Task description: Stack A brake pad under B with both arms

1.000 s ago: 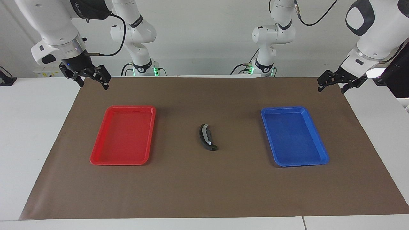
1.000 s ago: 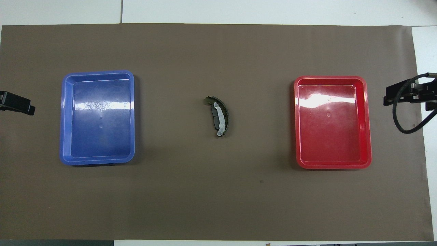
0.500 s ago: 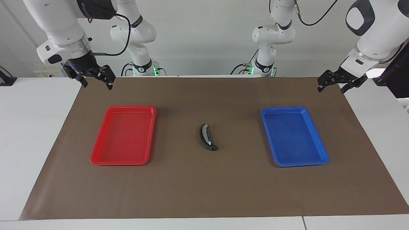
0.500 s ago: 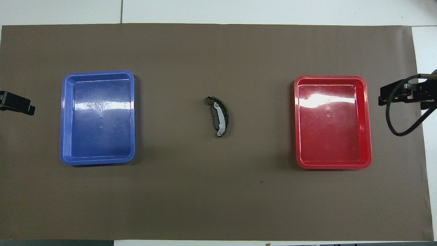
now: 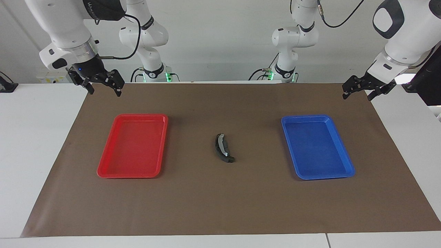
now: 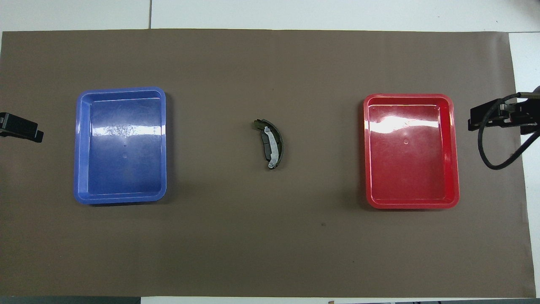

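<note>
Grippers both hang wide open and hold nothing. Taking the facing view from its left: the right gripper [image 5: 102, 85] is in the air over the brown mat's [image 5: 220, 206] corner at the right arm's end of the bench [image 5: 34, 155], clear of the red tray [image 5: 103, 170]. Midway between the trays, on the mat, the long curved black pad with the silvery-white strip [image 5: 223, 147] lies on top of the short dark grey pad [image 6: 265, 145], touching it, both well apart from either gripper. Next comes the blue tray [image 5: 348, 168], then the left gripper [image 5: 356, 92] over the mat's other corner, waiting. Only the overhead view shows the grey pad distinctly, peeking out along the black pad's inner curve; in that view just a tip of each gripper enters at the edges. White lettering on the right arm's dark band is only partly visible and cannot be read.
</note>
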